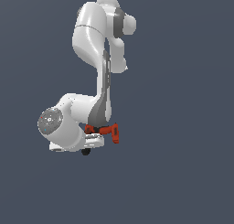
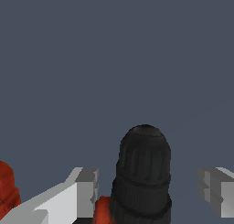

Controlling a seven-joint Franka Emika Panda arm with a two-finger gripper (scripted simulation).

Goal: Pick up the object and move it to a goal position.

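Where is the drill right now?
In the exterior view the drill sits at the robot's white hand, low and left of centre. The wrist view shows its black nose between the two fingers.

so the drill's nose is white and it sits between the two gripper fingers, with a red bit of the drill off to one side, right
Not quite: the nose of the drill is black, not white, as the wrist view shows. The rest holds: it sits between the two grey fingers of the gripper, and a red part of the drill shows at the picture's edge.
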